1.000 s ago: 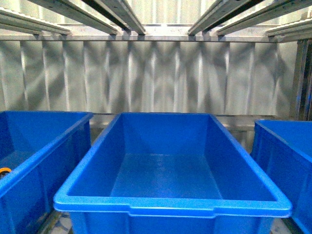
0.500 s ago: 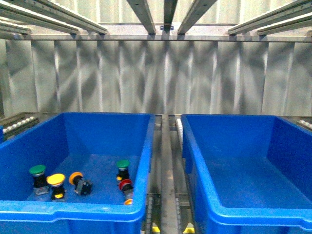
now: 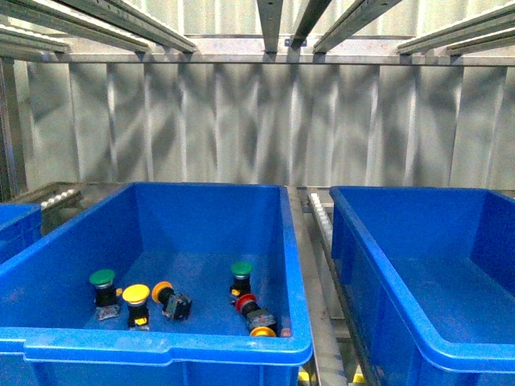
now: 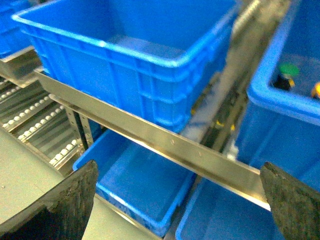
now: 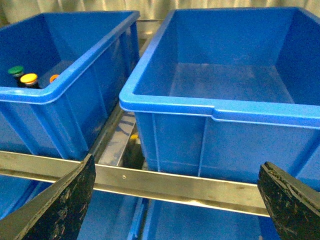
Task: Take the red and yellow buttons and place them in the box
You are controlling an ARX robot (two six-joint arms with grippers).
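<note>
A blue crate [image 3: 161, 350] at the left-centre of the front view holds the buttons. Among them are a yellow button [image 3: 136, 294], an orange-yellow one [image 3: 162, 291] lying on its side, and a red button [image 3: 246, 303] tipped over near the right wall. Two green-capped ones [image 3: 101, 278] stand among them. Right of this crate stands the empty blue box [image 3: 386, 281]. My left gripper [image 4: 177, 210] is open below the shelf rail, with a green cap [image 4: 288, 69] far off. My right gripper [image 5: 175, 205] is open before the rail, facing the box [image 5: 215, 107] and the yellow button [image 5: 28, 78].
A steel shelf rail [image 5: 150, 182] runs in front of both crates, with more blue crates [image 4: 140, 185] on the level below. A roller track [image 3: 322, 217] runs between the two crates. Another blue crate [image 3: 16, 229] shows at the far left. A corrugated metal wall stands behind.
The front view has swung left: the empty box that filled the centre now sits at the right, and the crate with the buttons has come into view and drifted toward the middle.
</note>
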